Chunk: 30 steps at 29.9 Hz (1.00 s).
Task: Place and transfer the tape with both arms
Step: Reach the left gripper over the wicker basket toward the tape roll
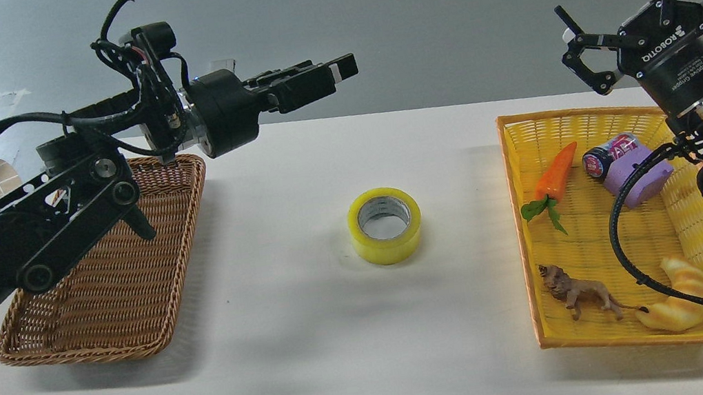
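Tape (385, 225) taken as landmark. It lies flat, core opening upward, on bare white table (317, 342), roughly midway between the two baskets and touching neither.

Left of the tape: brown wicker basket (107, 290), nothing seen inside it. Right of the tape: yellow basket (638, 252) holding a toy carrot (557, 177), a purple bottle-like item with a dark cap (627, 174), a toy lion (582, 295) and a yellow croissant toy (677, 302).

Left gripper (342, 68) is up and left of the tape, behind it, pointing sideways toward the right; fingers clenched together, nothing between them. Right gripper (616, 11) is well to the right of the tape, above the yellow basket's far edge, fingers spread wide and empty.

Judgement: the tape sits in the middle hand-over spot, neither arm on it. The step in hand looks like the pick-up by the left arm for delivery into the wicker basket.

Next move calls for: left jaws to release open, wrist to turn downward, descent over the tape, with one finger inside the core and one outside the wall, or both fingers spanning the roll. A smooth roll may slide if pinched off-centre.
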Tool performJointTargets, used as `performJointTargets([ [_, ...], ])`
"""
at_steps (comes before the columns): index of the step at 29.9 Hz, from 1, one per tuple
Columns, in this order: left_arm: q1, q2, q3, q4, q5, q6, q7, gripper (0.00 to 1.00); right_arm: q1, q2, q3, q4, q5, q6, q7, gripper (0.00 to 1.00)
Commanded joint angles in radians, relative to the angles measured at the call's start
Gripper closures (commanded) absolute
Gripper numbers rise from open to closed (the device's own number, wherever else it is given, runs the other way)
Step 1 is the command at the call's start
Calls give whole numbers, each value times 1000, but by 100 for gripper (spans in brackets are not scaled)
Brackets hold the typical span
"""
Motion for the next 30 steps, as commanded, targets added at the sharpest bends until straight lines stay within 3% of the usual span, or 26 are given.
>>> performJointTargets([
  [1,-30,4,76,4,27,-21,58,2,0,-11,-5,0,-5,0,-1,0],
  [6,-90,1,211,12,29,-41,168,2,16,-22,-20,-2,-12,0,-1,0],
  [14,-153,-28,343,76,27,-49,221,2,19,-22,-20,-5,-14,0,0,0],
  [30,-142,-248,346,233,16,-49,305,2,34,-22,-20,-5,-15,0,0,0],
])
